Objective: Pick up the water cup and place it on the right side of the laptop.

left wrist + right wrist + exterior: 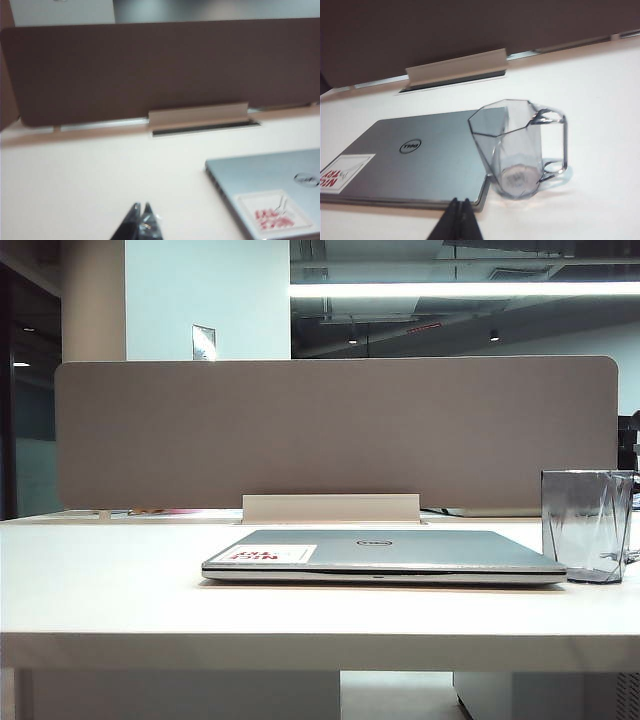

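Observation:
The water cup (587,525), a clear grey-tinted faceted tumbler with a handle, stands upright on the white table just right of the laptop (385,552). The laptop lies closed, silver-grey, with a round logo and a white sticker with red print. In the right wrist view the water cup (515,147) sits beside the laptop (415,157) corner, and my right gripper (459,201) is shut and empty, short of both. My left gripper (141,206) is shut with nothing in it, over bare table near the laptop (272,192). Neither gripper shows in the exterior view.
A brown divider panel (335,430) runs along the back of the table (120,590), with a beige cable-slot cover (330,508) behind the laptop. The table's front edge faces the exterior camera. The cup stands close to the frame's right edge.

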